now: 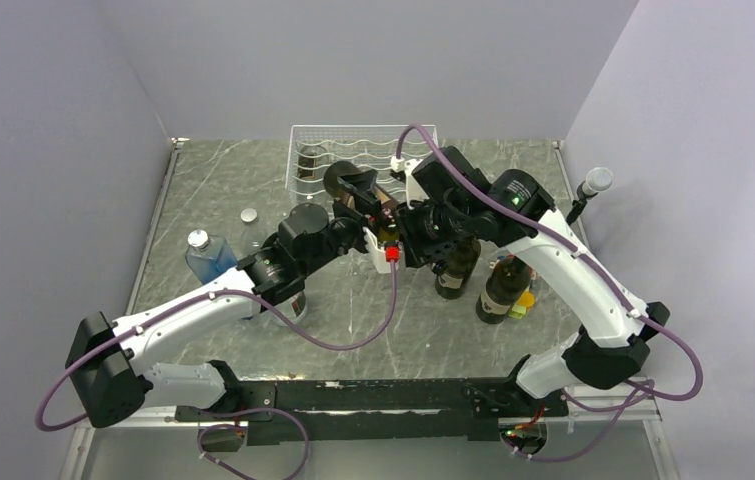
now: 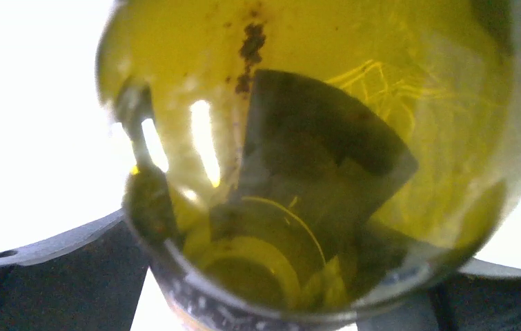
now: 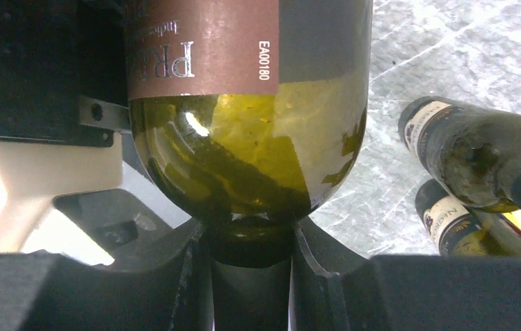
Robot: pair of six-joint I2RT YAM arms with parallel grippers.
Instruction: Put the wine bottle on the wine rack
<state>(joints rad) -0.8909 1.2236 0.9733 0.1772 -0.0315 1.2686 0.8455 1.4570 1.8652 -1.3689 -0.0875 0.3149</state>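
Wine bottle [image 1: 351, 186] hangs in the air, lying nearly level at the front of the wine rack [image 1: 358, 148]. Its round base is turned toward the rack and its neck points back toward the arms. It is olive-green glass with a brown label. It is clear of the tabletop [image 1: 213, 180], but I cannot tell whether the base touches the rack's wires.

On the right wrist camera my right gripper [image 3: 249, 241] is clamped tight on the neck, one finger on each side just under the shoulder. My left gripper [image 2: 278, 283] straddles the body of the bottle with its fingers set wide. The glass fills that wrist view, so I cannot tell whether those fingers press on it or stand off it.

The rack sits at the middle of the tabletop's far edge, with a dark bottle [image 1: 308, 162] lying in its leftmost cradle. Right of centre, under the right arm, two standing wine bottles [image 1: 458, 268] are close together, and a small yellow object [image 1: 525, 300] is just beside the nearer one. Toward the left edge stands a clear blue-tinted plastic bottle [image 1: 208, 258], with a small silver-capped item [image 1: 249, 215] just beyond it.
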